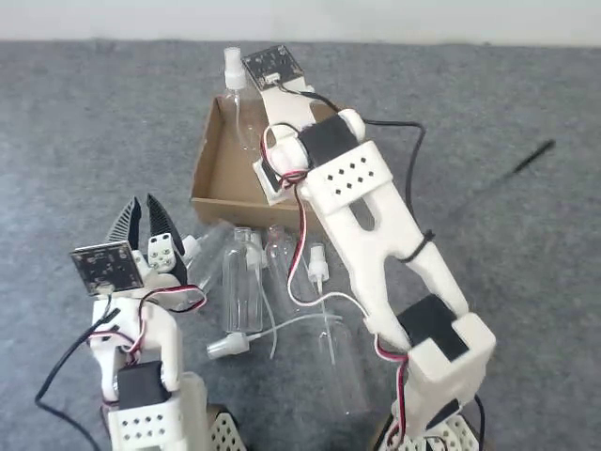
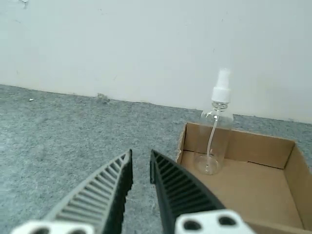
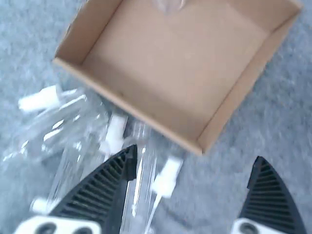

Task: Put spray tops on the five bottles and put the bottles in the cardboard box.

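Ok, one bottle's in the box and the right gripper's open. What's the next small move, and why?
Probably lower the right gripper onto one of the lying bottles just outside the cardboard box. Its jaws are wide open and empty, one capped bottle already stands in the box, and the rest lie on the carpet by its near wall.

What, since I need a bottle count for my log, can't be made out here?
- High view: the right arm hides part of the box.
- Right wrist view: the standing bottle is cut off by the frame edge.
- High view: the clear loose bottles overlap, so their count is unsure.
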Available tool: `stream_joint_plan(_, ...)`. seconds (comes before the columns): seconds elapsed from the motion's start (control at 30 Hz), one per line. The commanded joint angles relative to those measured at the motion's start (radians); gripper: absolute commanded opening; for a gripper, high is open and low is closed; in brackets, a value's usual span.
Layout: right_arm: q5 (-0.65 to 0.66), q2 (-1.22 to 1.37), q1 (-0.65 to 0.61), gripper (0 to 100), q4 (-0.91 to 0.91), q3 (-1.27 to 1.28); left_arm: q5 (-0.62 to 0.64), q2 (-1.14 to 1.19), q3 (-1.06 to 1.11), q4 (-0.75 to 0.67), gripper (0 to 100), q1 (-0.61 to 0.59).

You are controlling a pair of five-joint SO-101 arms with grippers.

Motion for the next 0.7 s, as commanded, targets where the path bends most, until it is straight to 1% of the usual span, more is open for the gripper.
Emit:
stream_joint_plan(0.0,-0.005,-0.131,-0.010,31.8,0.081,-0.041,-0.015,-0.020,-0.012,-0.035,6,-0.003)
stream_joint_plan(0.27,-0.011,-0.157,-0.008,31.5,0.163,-0.034,-0.018,-0.020,-0.010,-0.034,6,-0.003)
stream_joint_plan(0.33,-0.011,-0.168,-0.007,27.2,0.154,-0.009,-0.018,-0.020,-0.010,-0.034,6,-0.003)
stream_joint_plan(0.43,-0.011,-0.205,-0.007,15.8,0.110,0.049,-0.018,-0.020,-0.010,-0.034,6,-0.003)
stream_joint_plan(0.5,-0.011,-0.239,-0.007,9.9,0.070,0.109,-0.018,-0.020,-0.010,-0.034,6,-0.003)
stream_joint_plan(0.57,-0.011,-0.277,-0.007,7.6,0.030,0.187,-0.018,-0.020,-0.010,-0.034,6,-0.003)
stream_joint_plan(0.67,-0.009,-0.341,-0.008,8.0,-0.019,0.301,-0.018,-0.020,-0.010,-0.034,6,-0.003)
